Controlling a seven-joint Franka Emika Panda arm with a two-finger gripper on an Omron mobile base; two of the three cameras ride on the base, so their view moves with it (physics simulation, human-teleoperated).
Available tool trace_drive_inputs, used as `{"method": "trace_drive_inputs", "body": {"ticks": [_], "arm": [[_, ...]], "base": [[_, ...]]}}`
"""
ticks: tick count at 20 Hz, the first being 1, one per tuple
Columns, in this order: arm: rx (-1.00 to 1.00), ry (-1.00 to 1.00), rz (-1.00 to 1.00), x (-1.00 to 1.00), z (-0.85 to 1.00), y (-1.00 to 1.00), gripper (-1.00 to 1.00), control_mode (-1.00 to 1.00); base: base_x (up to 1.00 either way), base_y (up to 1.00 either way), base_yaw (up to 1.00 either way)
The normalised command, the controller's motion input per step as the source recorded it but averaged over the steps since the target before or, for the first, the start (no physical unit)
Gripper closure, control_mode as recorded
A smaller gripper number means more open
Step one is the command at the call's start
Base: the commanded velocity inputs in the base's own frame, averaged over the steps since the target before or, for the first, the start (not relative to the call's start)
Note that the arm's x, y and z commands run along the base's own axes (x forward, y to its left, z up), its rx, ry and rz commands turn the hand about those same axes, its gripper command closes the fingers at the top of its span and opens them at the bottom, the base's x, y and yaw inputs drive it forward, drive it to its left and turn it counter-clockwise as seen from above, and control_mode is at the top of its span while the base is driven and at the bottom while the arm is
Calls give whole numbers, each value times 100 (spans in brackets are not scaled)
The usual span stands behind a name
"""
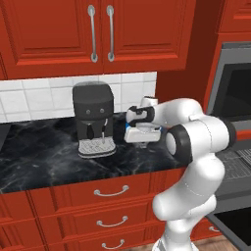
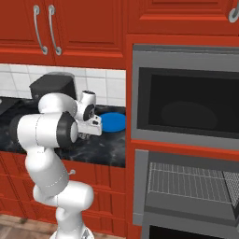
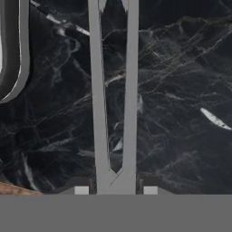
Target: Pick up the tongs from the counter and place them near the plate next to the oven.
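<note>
In the hand view the silver tongs [image 3: 113,90] run straight up from my gripper [image 3: 115,190]. Their two thin arms meet at the joined end between my fingertips [image 3: 81,190], which are shut on it. Black marble counter [image 3: 181,113] lies right behind them; I cannot tell whether the tongs touch it. From the base views my gripper [image 1: 142,141] [image 2: 87,134] points down, low over the counter [image 1: 44,157], just right of the coffee machine. The blue plate [image 2: 113,122] lies just beyond the hand, beside the wall oven [image 2: 186,98].
A dark coffee machine [image 1: 93,117] [image 2: 53,86] stands on the counter left of the hand; a grey rounded edge [image 3: 18,50] shows in the hand view's upper left. Red upper cabinets [image 1: 98,34] hang overhead. A lower oven door [image 2: 186,186] is open at the right.
</note>
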Motion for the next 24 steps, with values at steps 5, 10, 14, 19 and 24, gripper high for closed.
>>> {"method": "trace_drive_inputs", "body": {"ticks": [5,10,14,19,24], "arm": [[0,0,0,26,-31,8,100,-100],[0,-2,0,17,-35,0,100,-100],[0,-7,0,12,-37,0,100,-100],[0,-6,0,5,-36,13,100,-100],[0,-5,0,14,-34,23,-100,-100]], "base": [[0,0,0],[0,0,0],[0,0,0],[0,0,0],[0,0,0]]}}
